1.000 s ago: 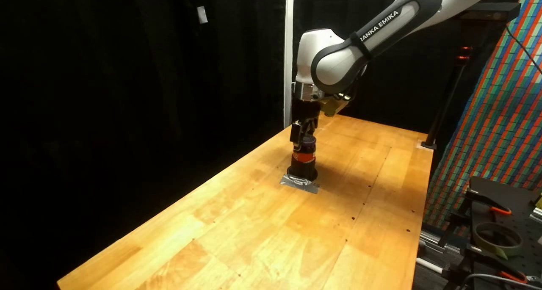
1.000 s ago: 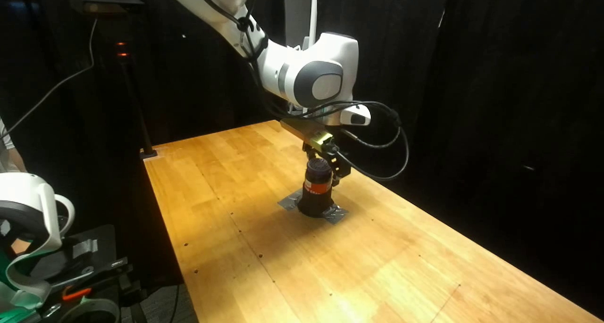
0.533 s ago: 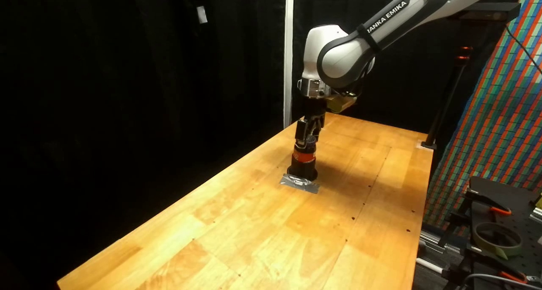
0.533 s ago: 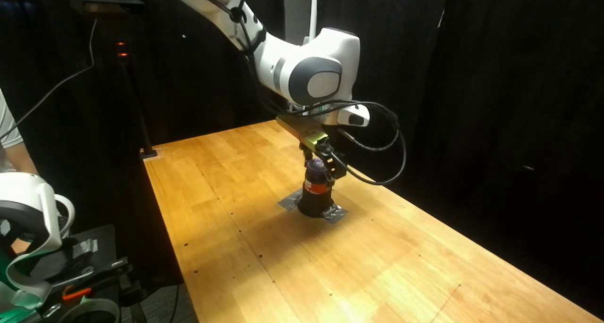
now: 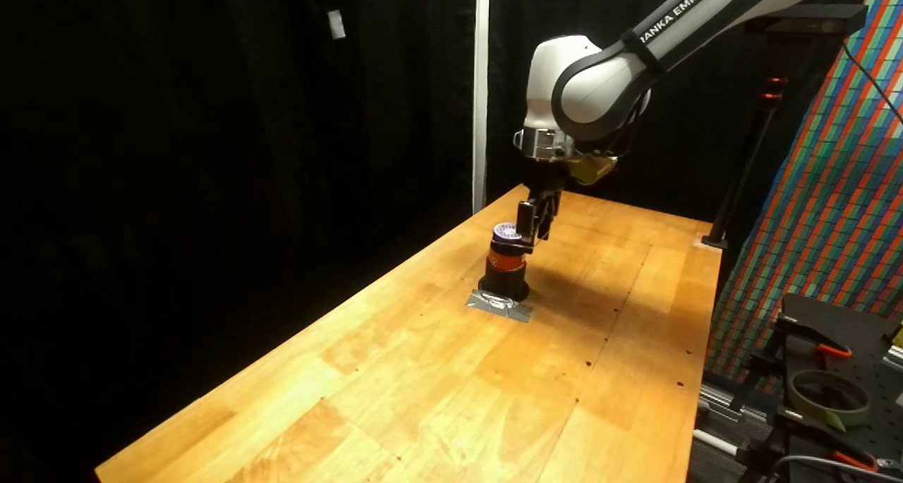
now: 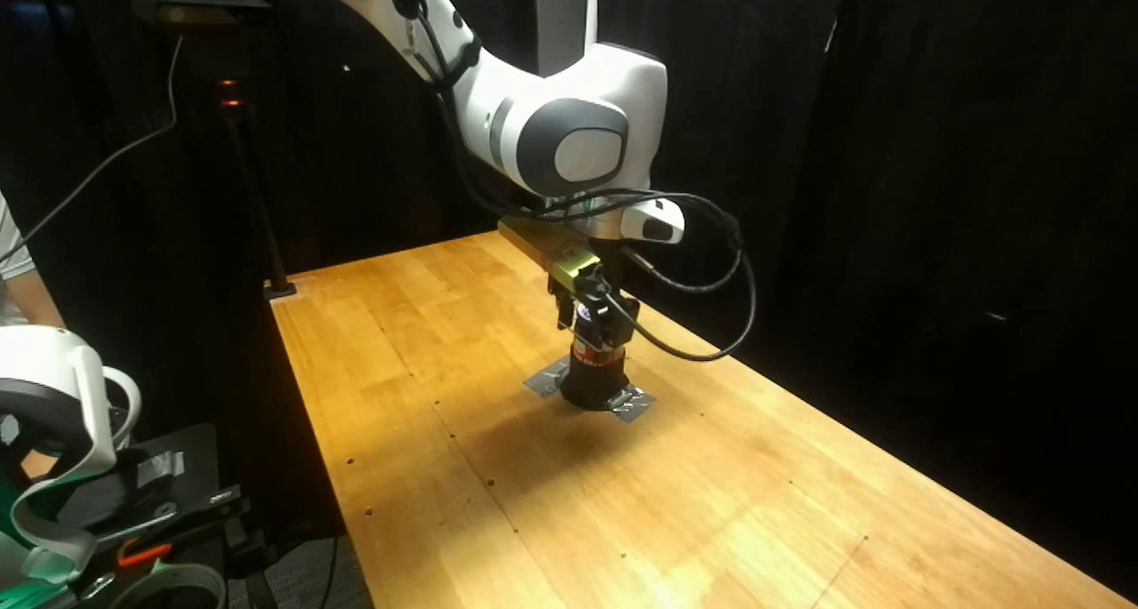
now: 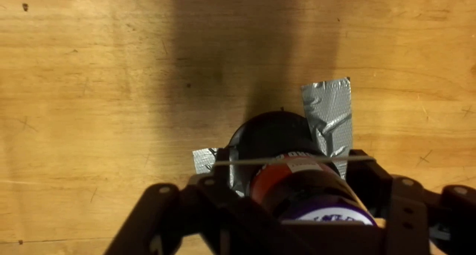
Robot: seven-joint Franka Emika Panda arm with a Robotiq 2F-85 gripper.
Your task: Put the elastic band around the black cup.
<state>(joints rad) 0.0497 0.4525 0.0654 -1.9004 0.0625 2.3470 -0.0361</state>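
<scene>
Between long tabletop [image 5: 451, 384] edges: elastic band [image 7: 260, 161] apparently round black cup [image 5: 506, 266] near its top, yet stretched across spread gripper [image 7: 292, 158]; release remains.

The site appears to be a robotics lab, as indicated by a jointed robot arm [image 5: 600, 88] above a hole-marked wooden surface [image 5: 423, 370], black curtains [image 5: 211, 151] behind, silver tape strips [image 7: 333, 110] on that surface, and a roll of tape [image 5: 850, 418] near orange-accented tools [image 5: 836, 352] on a dark shelf [image 5: 846, 317].
</scene>
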